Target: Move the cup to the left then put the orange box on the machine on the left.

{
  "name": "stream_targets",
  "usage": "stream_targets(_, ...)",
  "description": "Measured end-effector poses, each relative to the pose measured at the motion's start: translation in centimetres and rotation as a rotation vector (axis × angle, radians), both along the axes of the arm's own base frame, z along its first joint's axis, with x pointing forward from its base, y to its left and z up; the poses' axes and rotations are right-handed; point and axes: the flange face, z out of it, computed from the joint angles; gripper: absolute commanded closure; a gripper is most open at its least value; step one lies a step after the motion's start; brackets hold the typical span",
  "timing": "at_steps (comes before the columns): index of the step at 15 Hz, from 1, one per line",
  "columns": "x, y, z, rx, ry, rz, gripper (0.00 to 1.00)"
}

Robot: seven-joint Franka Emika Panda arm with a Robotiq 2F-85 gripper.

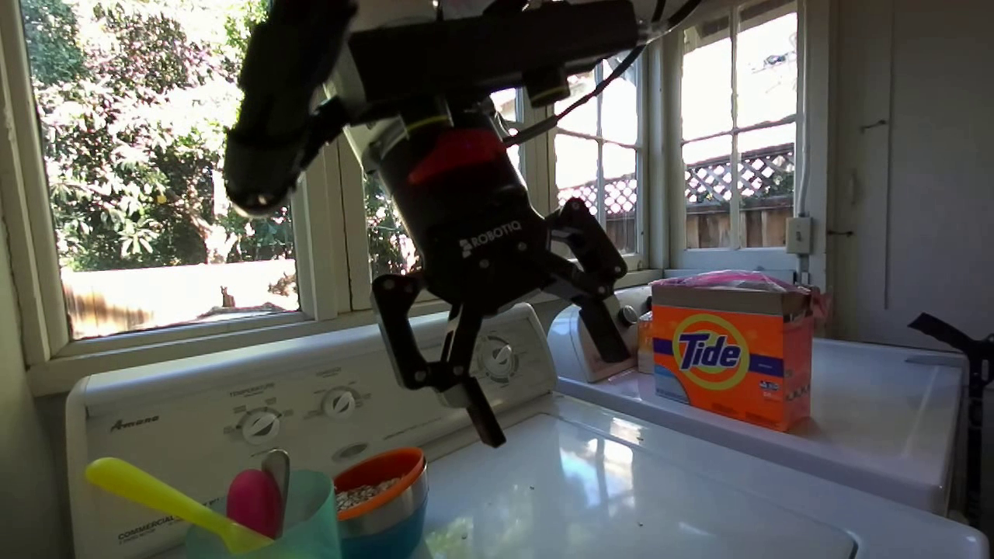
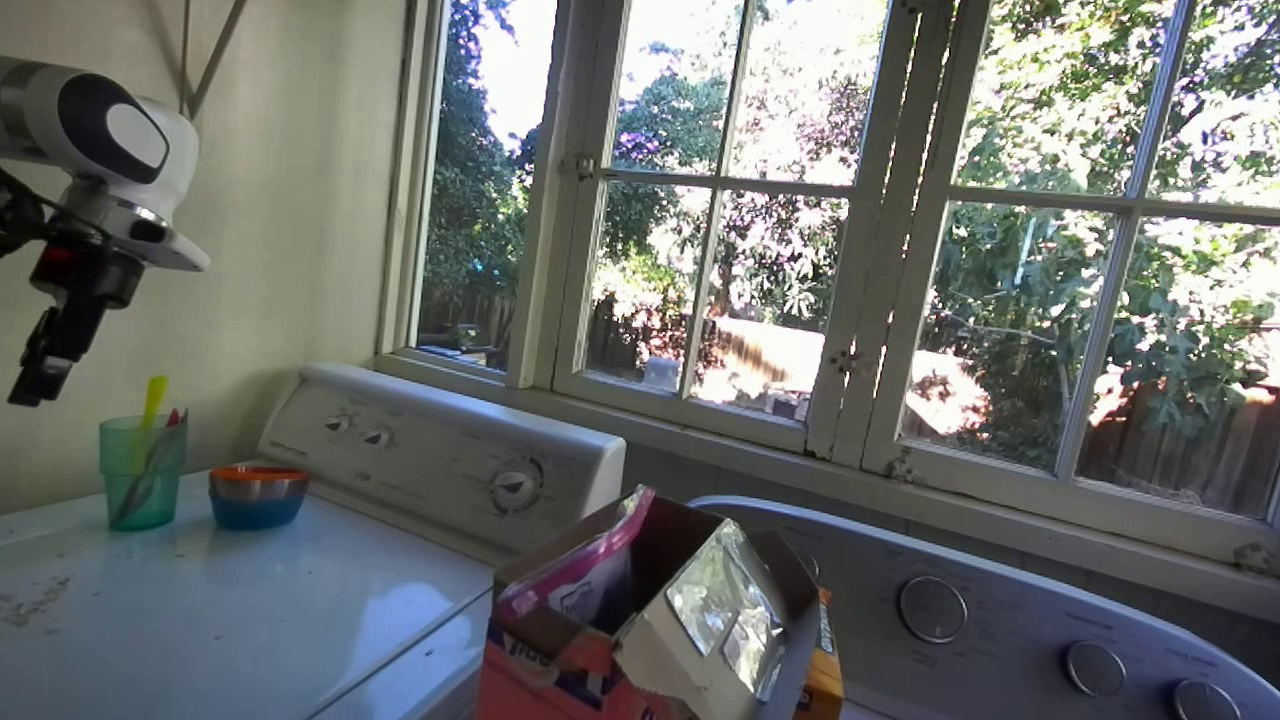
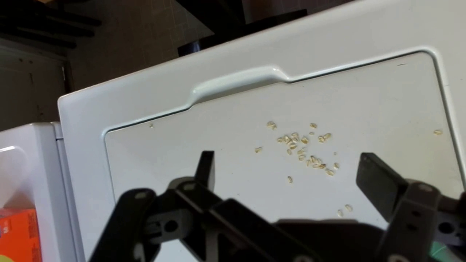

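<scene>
The cup (image 1: 314, 512) is translucent green and holds a yellow-handled utensil and other utensils. It stands upright on the white machine (image 1: 590, 481) nearest the wall, also seen in an exterior view (image 2: 158, 490). A green sliver of it shows in the wrist view (image 3: 440, 251). The orange Tide box (image 1: 730, 388) stands open-topped on the neighbouring machine (image 1: 877, 411). It is near the camera in an exterior view (image 2: 560, 690), and its corner shows in the wrist view (image 3: 16, 233). My gripper (image 1: 555, 400) is open and empty above the white machine, apart from cup and box.
A bowl stack (image 1: 388, 505) with an orange rim and flakes inside stands beside the cup. Loose flakes (image 3: 302, 149) lie on the machine lid. A control panel (image 2: 430, 450) rises along the back under the windows. A smaller orange box (image 2: 823, 665) stands behind the Tide box.
</scene>
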Motion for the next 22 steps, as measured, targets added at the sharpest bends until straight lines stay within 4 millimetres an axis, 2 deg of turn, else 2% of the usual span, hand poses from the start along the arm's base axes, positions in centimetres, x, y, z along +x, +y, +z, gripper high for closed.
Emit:
stream_targets(3, 0.6, -1.2, -0.5, 0.012, 0.021, 0.036, 0.0)
stream_targets(6, 1.8, -5.3, -2.4, -0.006, 0.02, 0.058, 0.0)
stream_targets(8, 3.1, -9.6, -4.0, 0.0, -0.036, 0.068, 0.0)
stream_targets(10, 4.7, -14.8, -5.1, 0.017, -0.115, 0.106, 0.0)
stream_targets(14, 7.1, -25.5, -5.3, 0.063, -0.299, 0.196, 0.0)
stream_targets(15, 7.2, -27.2, -5.3, 0.065, -0.305, 0.189, 0.0)
stream_targets(16, 7.3, -27.6, -5.3, 0.063, -0.306, 0.185, 0.0)
stream_targets(20, 7.3, -26.1, -5.1, 0.068, -0.309, 0.204, 0.0)
stream_targets(22, 7.4, -27.4, -5.0, 0.048, -0.313, 0.199, 0.0)
